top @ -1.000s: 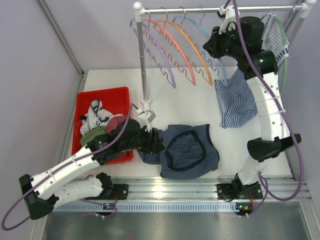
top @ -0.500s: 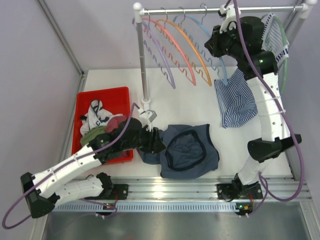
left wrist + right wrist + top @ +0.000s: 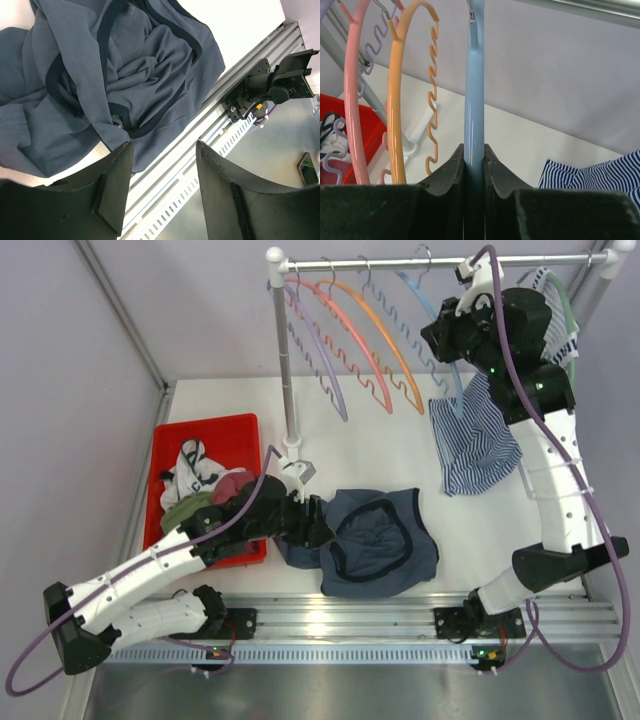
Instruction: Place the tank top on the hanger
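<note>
The dark slate-blue tank top (image 3: pixel 385 540) lies crumpled on the white table near the front rail, its navy-trimmed neck opening facing up; it also fills the left wrist view (image 3: pixel 125 65). My left gripper (image 3: pixel 318 525) is open at the top's left edge, with nothing between its fingers (image 3: pixel 164 150). My right gripper (image 3: pixel 447 335) is up at the rail, shut on the light-blue hanger (image 3: pixel 418 295). In the right wrist view the hanger's arm (image 3: pixel 474 90) runs straight between the closed fingers (image 3: pixel 474 150), and its hook is at the rail.
A metal rail (image 3: pixel 400 259) on a pole (image 3: pixel 287 370) carries purple (image 3: pixel 325 350), pink and orange (image 3: pixel 385 340) hangers. A blue-and-white striped top (image 3: pixel 475 445) hangs on a green hanger at the right. A red bin (image 3: pixel 205 427) with clothes sits at the left.
My right arm has shifted right along the rail with the light-blue hanger in its grip. The left arm and the tank top have hardly moved.
</note>
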`<act>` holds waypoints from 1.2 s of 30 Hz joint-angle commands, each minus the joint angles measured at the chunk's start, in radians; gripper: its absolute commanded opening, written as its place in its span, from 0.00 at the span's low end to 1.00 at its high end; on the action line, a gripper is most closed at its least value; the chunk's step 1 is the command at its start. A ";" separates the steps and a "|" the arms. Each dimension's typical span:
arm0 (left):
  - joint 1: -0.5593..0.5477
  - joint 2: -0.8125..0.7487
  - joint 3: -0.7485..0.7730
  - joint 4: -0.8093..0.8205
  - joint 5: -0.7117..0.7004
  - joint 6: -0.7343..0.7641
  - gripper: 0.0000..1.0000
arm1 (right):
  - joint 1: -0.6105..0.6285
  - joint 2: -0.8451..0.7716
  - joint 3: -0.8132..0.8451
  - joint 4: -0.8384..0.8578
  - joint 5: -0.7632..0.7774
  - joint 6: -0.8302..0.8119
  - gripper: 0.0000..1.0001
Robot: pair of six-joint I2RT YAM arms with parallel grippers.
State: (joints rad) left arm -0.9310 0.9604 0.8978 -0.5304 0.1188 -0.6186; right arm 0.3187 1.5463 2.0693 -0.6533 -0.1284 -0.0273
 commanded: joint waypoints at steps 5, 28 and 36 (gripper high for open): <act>-0.002 0.011 0.006 0.066 0.013 -0.001 0.59 | 0.010 -0.120 -0.092 0.173 0.004 0.012 0.00; -0.159 0.155 -0.080 0.100 -0.198 -0.121 0.49 | 0.000 -0.836 -0.848 -0.101 -0.016 0.243 0.00; -0.244 0.259 -0.013 -0.019 -0.456 -0.228 0.51 | 0.003 -1.023 -1.130 -0.175 -0.181 0.343 0.00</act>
State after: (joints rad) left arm -1.1526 1.2182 0.8375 -0.5255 -0.1970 -0.7956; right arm 0.3180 0.5701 0.9604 -0.8291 -0.2344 0.2554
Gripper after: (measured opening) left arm 0.497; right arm 0.129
